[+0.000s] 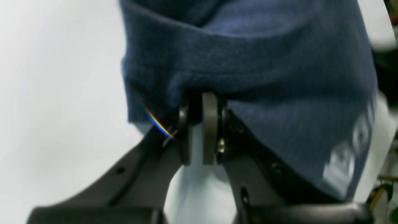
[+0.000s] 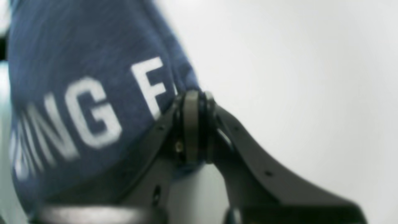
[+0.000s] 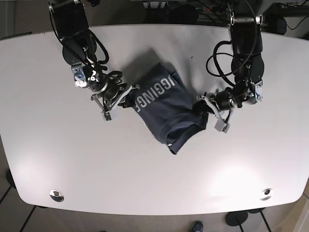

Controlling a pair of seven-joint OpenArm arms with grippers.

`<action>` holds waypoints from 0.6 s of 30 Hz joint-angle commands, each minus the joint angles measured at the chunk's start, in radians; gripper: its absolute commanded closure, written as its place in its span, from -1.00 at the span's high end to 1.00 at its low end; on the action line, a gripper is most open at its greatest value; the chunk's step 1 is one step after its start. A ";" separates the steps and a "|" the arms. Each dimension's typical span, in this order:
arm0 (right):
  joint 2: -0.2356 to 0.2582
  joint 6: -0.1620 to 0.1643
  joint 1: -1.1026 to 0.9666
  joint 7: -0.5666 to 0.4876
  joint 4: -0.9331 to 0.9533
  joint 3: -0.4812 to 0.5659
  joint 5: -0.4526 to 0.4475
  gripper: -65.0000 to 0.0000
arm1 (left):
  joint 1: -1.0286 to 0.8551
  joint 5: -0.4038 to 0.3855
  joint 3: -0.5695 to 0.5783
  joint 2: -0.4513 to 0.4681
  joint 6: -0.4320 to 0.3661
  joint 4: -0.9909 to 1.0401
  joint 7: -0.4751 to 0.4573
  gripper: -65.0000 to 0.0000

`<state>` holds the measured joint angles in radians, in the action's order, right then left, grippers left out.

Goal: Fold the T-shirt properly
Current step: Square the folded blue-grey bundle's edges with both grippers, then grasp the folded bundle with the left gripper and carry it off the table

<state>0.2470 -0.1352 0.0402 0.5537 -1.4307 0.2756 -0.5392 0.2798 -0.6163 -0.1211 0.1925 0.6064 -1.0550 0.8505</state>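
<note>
Base view showed the shirt (image 3: 164,104) folded into a compact bundle mid-counter (image 3: 154,179), lettering up, between both arms. Right hand (image 3: 126,96), on the scene's left, was clenched on the edge beside the lettering. Left hand (image 3: 205,107), on the scene's right, gripped the hem side; its wrist view showed the fingers (image 1: 210,124) closed on a fabric fold. Judgement: the opposite-edge pinches were meant to turn and reposition the folded shirt. Shirt lay already folded into a packet; folding looked nearly done.
</note>
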 commanded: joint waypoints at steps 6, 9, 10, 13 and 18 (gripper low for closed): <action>-0.015 0.004 -0.029 -0.017 -0.072 0.061 -0.005 -0.93 | 0.189 0.003 0.001 0.009 -0.004 0.091 -0.021 -0.29; -0.025 0.006 -0.018 -0.017 -0.072 0.139 -0.005 -0.93 | 0.221 0.003 0.001 0.011 -0.004 0.091 -0.018 -0.26; -0.038 0.006 -0.006 -0.017 -0.072 0.155 -0.006 -0.93 | 0.223 0.003 0.001 0.012 -0.004 0.083 -0.020 -0.26; -0.062 0.006 0.005 -0.017 -0.072 0.213 -0.006 -0.93 | 0.212 0.003 0.001 0.008 -0.104 -0.049 -0.023 -0.26; -0.064 0.006 0.026 -0.017 -0.074 0.274 -0.012 -0.93 | 0.086 0.023 0.005 -0.041 -0.355 -0.301 -0.070 -0.26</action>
<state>0.1825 -0.1234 0.0509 0.5571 -1.4841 0.5556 -0.5461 0.3214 -0.5625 -0.0982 0.1421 0.2218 -1.3598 0.7734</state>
